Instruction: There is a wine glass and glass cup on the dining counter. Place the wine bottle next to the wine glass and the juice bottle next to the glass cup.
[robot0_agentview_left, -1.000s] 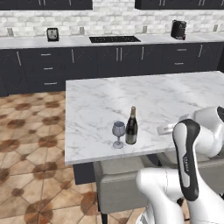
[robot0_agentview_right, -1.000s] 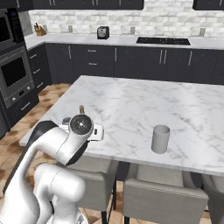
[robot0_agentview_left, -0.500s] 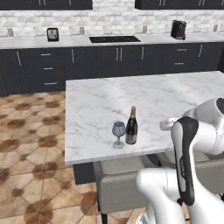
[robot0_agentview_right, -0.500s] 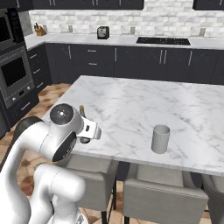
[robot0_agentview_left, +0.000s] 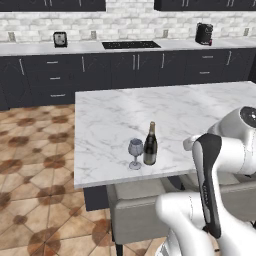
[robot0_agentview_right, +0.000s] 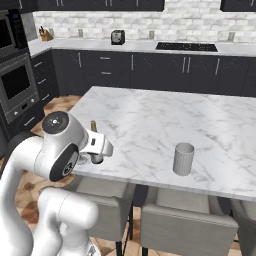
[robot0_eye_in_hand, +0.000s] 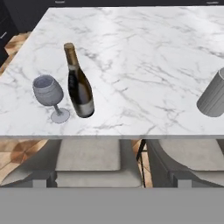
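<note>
Left base view: a tall dark green glass wine bottle (robot0_agentview_left: 150, 145) stands upright just beside a clear stemmed wine glass (robot0_agentview_left: 135, 152) near the front edge of the white marble bench (robot0_agentview_left: 200, 107); that half looks done, so fetching the juice bottle likely comes next. Right base view: the white end effector (robot0_agentview_right: 98, 146), jaws spread and holding nothing, has already backed well away from the bottle. Hand view: a grey cylindrical glass cup (robot0_eye_in_hand: 213, 94) stands well apart; grey chairs (robot0_eye_in_hand: 87, 162) sit below.
</note>
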